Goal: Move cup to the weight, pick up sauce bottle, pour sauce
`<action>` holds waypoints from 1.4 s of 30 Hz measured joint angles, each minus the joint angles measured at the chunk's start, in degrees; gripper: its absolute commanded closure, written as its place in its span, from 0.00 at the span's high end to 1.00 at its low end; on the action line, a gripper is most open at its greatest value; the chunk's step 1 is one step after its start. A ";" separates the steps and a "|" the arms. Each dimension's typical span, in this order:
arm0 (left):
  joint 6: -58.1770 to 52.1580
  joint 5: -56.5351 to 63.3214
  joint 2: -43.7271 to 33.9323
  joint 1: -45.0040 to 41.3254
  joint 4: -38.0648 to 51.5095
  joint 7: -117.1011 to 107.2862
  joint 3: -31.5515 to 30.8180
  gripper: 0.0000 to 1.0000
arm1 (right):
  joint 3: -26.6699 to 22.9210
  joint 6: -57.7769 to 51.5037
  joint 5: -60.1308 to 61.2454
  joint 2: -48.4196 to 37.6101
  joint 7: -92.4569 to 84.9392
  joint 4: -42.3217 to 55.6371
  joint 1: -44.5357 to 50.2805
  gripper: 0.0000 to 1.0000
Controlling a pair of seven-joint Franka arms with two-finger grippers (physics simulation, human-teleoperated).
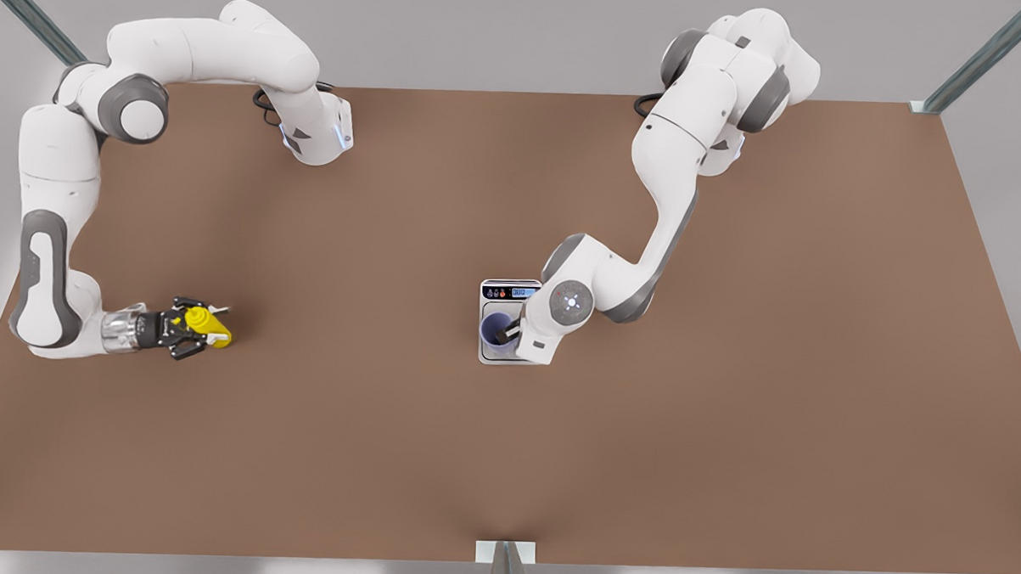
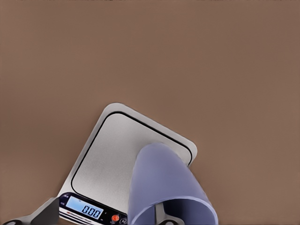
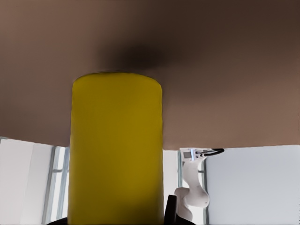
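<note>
The lavender cup [image 1: 496, 328] [image 2: 164, 183] stands upright on the silver plate of the weight [image 1: 508, 357] [image 2: 108, 154], whose display reads 0.00. My left gripper [image 1: 514, 329] [image 2: 103, 216], on the arm at the front view's right, is at the cup. One finger [image 2: 161, 214] sits inside the cup's rim and the other [image 2: 44, 213] is well outside the wall, so it is open. At the front view's left, my right gripper [image 1: 190, 328] is shut on the yellow sauce bottle [image 1: 207, 325] [image 3: 117, 150], close above the table.
The brown table [image 1: 504, 457] spreads wide around both arms. Metal frame posts [image 1: 986, 57] stand at the far corners, and a bracket [image 1: 505, 554] sits at the middle of the near edge.
</note>
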 measured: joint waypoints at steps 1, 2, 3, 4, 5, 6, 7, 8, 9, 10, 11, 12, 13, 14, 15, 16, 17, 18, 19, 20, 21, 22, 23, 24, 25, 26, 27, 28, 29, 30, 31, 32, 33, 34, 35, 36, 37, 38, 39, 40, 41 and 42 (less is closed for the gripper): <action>0.00 0.00 0.06 0.00 0.00 0.02 0.00 1.00 | -0.06 0.02 -0.13 -1.09 0.51 0.43 1.09 0.21; 0.00 0.00 0.08 -0.01 0.00 0.03 -0.03 1.00 | 0.01 0.03 -1.00 -1.83 0.91 0.87 1.55 0.21; 0.00 0.00 0.08 0.00 0.00 0.00 0.00 1.00 | -0.05 0.24 -1.51 -2.87 1.47 0.94 2.37 0.21; 0.00 0.00 -0.01 0.00 0.08 0.00 -0.07 1.00 | -0.12 0.37 -1.64 -3.94 2.21 0.94 3.51 0.21; 0.00 -0.02 -0.01 0.00 0.04 0.00 -0.07 1.00 | -0.29 0.37 -1.68 -4.75 2.31 0.95 4.36 0.21; -0.08 -0.01 -0.01 0.01 0.04 0.00 -0.01 1.00 | -0.62 0.49 -2.81 -6.58 3.16 0.95 6.64 0.21; -0.24 -0.03 -0.30 0.05 0.08 0.00 -0.01 1.00 | -0.77 1.36 -3.29 -8.14 5.17 0.88 8.07 0.21; -1.07 -0.05 -0.74 0.09 0.13 0.07 0.00 1.00 | -0.93 2.12 -4.82 -10.18 5.37 0.83 10.44 0.21; -2.35 -0.06 -1.45 0.16 0.24 0.09 0.07 1.00 | -2.19 3.10 -5.80 -12.53 5.52 0.57 13.43 0.21; -3.77 -0.06 -2.36 0.46 0.26 0.14 0.30 1.00 | -3.98 3.39 -5.87 -14.03 7.74 0.55 16.38 0.21; -6.75 0.04 -4.81 0.96 0.21 0.71 0.70 1.00 | -4.25 4.15 -6.17 -15.25 8.52 0.48 17.72 0.21; -15.77 0.19 -9.08 5.30 0.31 5.65 1.04 1.00 | -3.80 4.57 -7.24 -15.77 10.08 0.64 17.75 0.21; -26.22 0.50 -14.96 10.60 0.27 20.36 1.87 1.00 | -2.40 5.95 -9.64 -17.03 11.93 0.51 17.78 0.21; -33.41 1.53 -19.36 14.08 0.26 35.73 5.09 1.00 | -1.15 6.94 -11.66 -18.39 13.27 0.42 19.41 0.21; -37.22 2.90 -21.88 14.29 0.26 50.88 11.76 1.00 | -1.20 7.54 -13.62 -19.68 16.28 0.51 22.23 0.21; -38.14 4.07 -23.63 14.48 0.26 55.66 16.54 1.00 | -1.39 7.67 -14.40 -20.35 18.24 0.66 24.36 0.21; -38.31 5.19 -24.89 14.58 0.26 56.32 18.95 1.00 | -1.51 8.44 -15.71 -21.11 19.97 0.88 26.33 0.21; -38.34 6.71 -26.88 14.63 -0.53 56.62 18.53 1.00 | -1.56 9.12 -17.65 -21.93 21.93 1.26 28.86 0.21; -36.92 8.66 -31.23 24.31 -4.75 56.08 7.34 1.00 | -4.00 10.25 -18.20 -23.09 23.61 1.79 32.87 0.21; -34.60 10.71 -35.57 25.94 -9.86 55.74 5.10 1.00 | -6.96 10.34 -18.35 -23.75 24.18 3.04 37.23 0.21; -34.70 12.29 -36.30 25.48 -11.05 55.88 5.17 1.00 | -10.09 10.28 -18.44 -24.63 24.20 4.04 40.94 0.21; -35.65 13.47 -35.97 25.47 -10.82 56.22 5.36 1.00 | -14.47 10.16 -18.52 -25.46 24.20 5.06 45.92 0.21; -37.02 14.36 -35.88 25.91 -10.80 56.51 5.45 1.00 | -17.23 10.06 -19.67 -25.55 24.13 6.79 50.20 0.21; -37.25 15.03 -35.94 26.14 -10.80 56.60 5.45 1.00 | -17.56 10.05 -22.36 -25.55 24.12 8.96 52.46 0.21; -37.39 15.54 -36.04 26.01 -10.73 56.49 5.45 1.00 | -17.63 10.77 -24.14 -25.39 24.21 11.13 53.74 0.21; -37.78 15.90 -36.05 25.84 -10.72 56.67 5.45 1.00 | -18.32 12.29 -24.89 -25.24 24.24 12.28 55.05 0.21; -37.79 16.14 -36.05 25.81 -10.72 56.69 5.40 1.00 | -19.49 13.49 -25.14 -24.83 24.27 14.16 56.54 0.21; -37.79 16.31 -36.05 25.84 -10.72 56.76 5.36 1.00 | -19.90 16.21 -25.18 -24.75 24.33 14.49 57.22 0.21; -38.20 16.40 -36.05 25.88 -10.72 56.78 5.36 1.00 | -19.82 18.85 -25.34 -23.86 24.60 16.30 58.86 0.21; -38.40 16.47 -36.05 25.93 -10.72 56.78 5.36 1.00 | -19.89 20.62 -25.27 -22.17 27.02 19.34 60.27 0.21; -38.48 16.53 -35.97 25.93 -10.72 56.78 5.36 1.00 | -19.39 24.09 -25.05 -21.23 30.50 20.52 61.59 0.21; -38.65 16.57 -35.96 25.85 -10.72 56.78 5.36 1.00 | -19.12 27.62 -24.68 -19.88 34.98 21.47 62.73 0.21; -38.60 16.61 -35.96 25.84 -10.72 56.78 5.36 1.00 | -17.58 30.13 -24.44 -19.43 37.57 22.70 63.11 0.21; -38.67 16.63 -35.96 25.88 -10.72 56.78 5.36 1.00 | -16.74 32.44 -24.32 -18.77 39.36 23.50 63.15 0.21; -38.72 16.65 -36.04 25.89 -10.72 56.78 5.36 1.00 | -15.19 35.31 -24.23 -18.49 40.51 23.66 63.17 0.21; -38.84 16.66 -36.05 25.88 -10.72 56.78 5.36 1.00 | -13.57 38.04 -24.25 -18.37 40.72 23.66 63.26 0.21; -38.85 16.67 -36.05 25.90 -10.72 56.78 5.31 1.00 | -11.84 39.79 -24.27 -18.19 40.86 23.73 63.29 0.21; -38.85 16.68 -36.05 25.83 -10.72 56.78 5.27 1.00 | -11.80 41.28 -24.29 -18.19 40.90 23.74 64.76 0.21; -38.80 16.68 -36.05 25.78 -10.72 56.70 5.27 1.00 | -11.81 41.99 -24.29 -18.10 41.37 23.78 65.65 0.21; -38.85 16.69 -36.01 25.88 -10.68 56.69 5.19 1.00 | -11.94 42.06 -24.60 -18.02 41.59 24.70 67.29 0.21; -38.85 16.69 -36.02 25.92 -10.72 56.69 5.13 1.00 | -12.06 43.11 -26.16 -17.85 41.61 24.78 69.58 0.21; -38.85 16.69 -36.00 25.85 -10.72 56.69 5.10 1.00 | -12.07 44.45 -28.10 -17.34 41.64 24.78 70.68 0.21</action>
